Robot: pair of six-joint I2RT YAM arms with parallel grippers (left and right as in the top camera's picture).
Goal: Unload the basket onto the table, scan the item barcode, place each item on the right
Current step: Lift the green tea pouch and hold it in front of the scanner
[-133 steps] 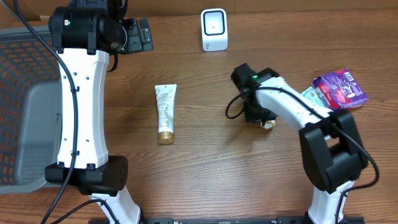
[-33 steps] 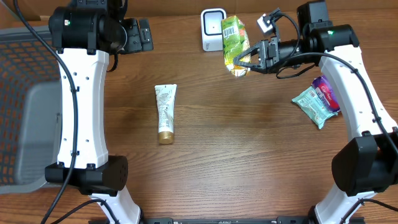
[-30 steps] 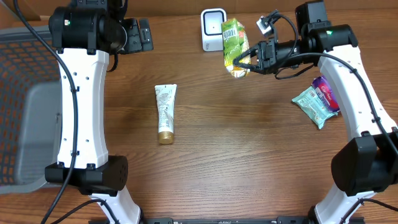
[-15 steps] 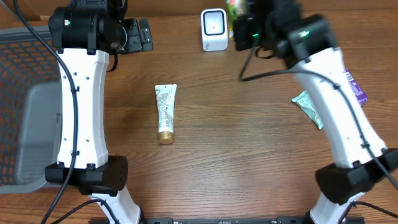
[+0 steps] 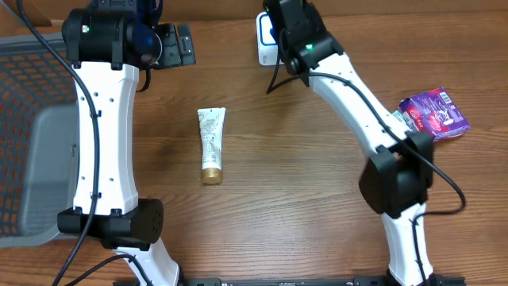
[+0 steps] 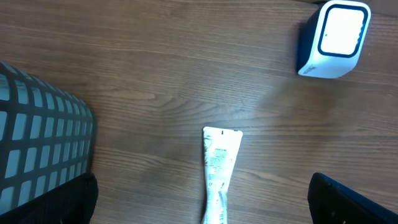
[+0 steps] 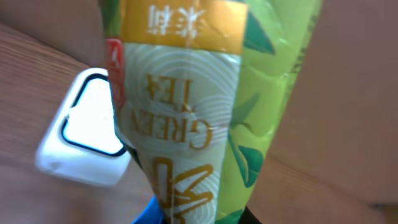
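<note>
At the far edge of the bench (image 5: 317, 199), the right arm (image 5: 349, 87) reaches up to the white scanner (image 6: 333, 37) and covers part of it from above. Its fingers (image 7: 247, 216), barely visible at the bottom of the wrist view, are closed narrowly on the lower end of a green tea pouch (image 7: 186, 106). The pouch stands up just in front of the scanner's lit window, and whether the two touch cannot be told. The left fingers (image 6: 348, 199) are spread wide and hold nothing, hanging above a tube (image 5: 212, 145) that lies flat near a basket (image 5: 32, 95).

No barcode shows on the face of the pouch turned to the wrist camera, only lettering. So the main risk is that the code points away from the window or sits off to one side, and no read happens. The pouch is soft and is pinched at one end, so it may fold or sag and bend the code. It may also slide out of the thin grip if the wrist turns fast. The arm is close enough that a careless correction could knock the scanner askew.
</note>
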